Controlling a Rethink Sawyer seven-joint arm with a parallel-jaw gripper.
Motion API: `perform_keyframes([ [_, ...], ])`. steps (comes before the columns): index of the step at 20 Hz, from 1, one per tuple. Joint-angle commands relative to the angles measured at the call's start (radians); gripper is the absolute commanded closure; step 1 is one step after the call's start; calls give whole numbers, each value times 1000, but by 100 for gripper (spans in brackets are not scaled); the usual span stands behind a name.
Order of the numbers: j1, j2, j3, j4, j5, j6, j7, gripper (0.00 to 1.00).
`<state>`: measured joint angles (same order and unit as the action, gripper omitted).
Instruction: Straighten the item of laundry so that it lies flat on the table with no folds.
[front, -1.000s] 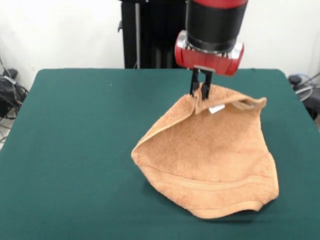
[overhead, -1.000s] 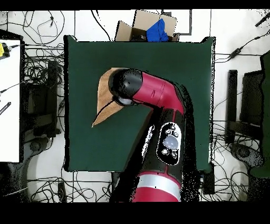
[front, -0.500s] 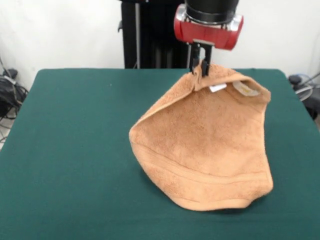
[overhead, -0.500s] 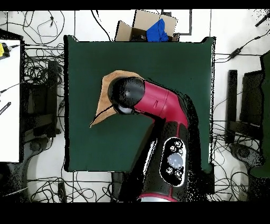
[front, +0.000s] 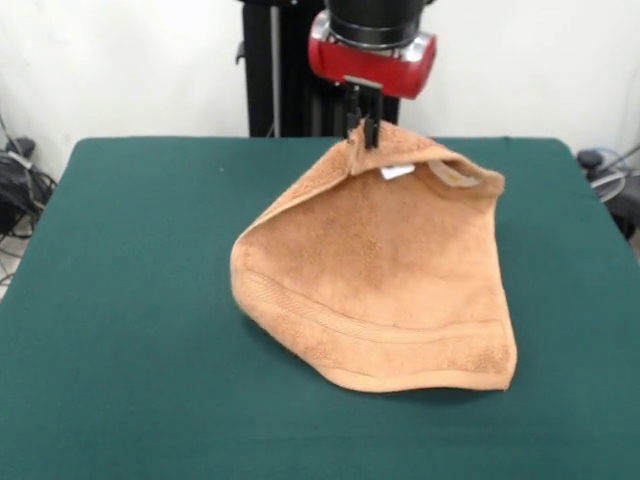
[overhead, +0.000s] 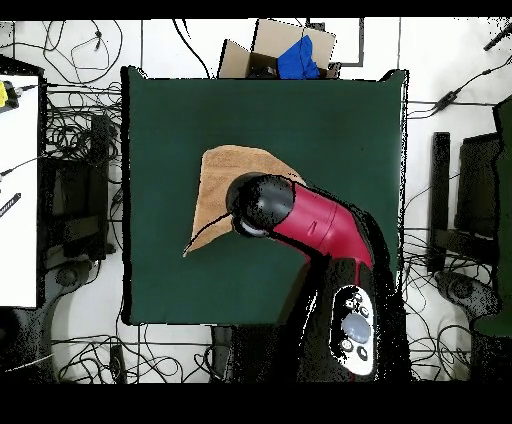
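Above the far middle of the table (front: 130, 300), the gripper (front: 364, 130) has its dark fingers closed on the top fold of the towel (front: 385, 270), holding that corner raised. From this pinched point the towel hangs in a tent-like shape, with a small white tag (front: 397, 171) just right of the fingers and its lower hem band resting on the green surface toward the near side. In the overhead view, the arm (overhead: 320, 225) covers part of the towel (overhead: 225, 175), which lies left of the table's centre.
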<state>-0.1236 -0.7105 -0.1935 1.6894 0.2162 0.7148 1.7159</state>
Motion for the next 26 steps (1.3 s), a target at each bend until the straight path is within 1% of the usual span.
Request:
perform_keyframes([
  [1,-14,-7,98,126,-22,-72,72,0],
  [7,-31,-8,110,134,-30,-101,52,0],
  [11,-29,-5,113,133,-20,-82,63,0],
  [20,-37,-17,121,170,-16,-120,61,0],
  [26,-34,25,122,127,-15,-174,94,0],
])
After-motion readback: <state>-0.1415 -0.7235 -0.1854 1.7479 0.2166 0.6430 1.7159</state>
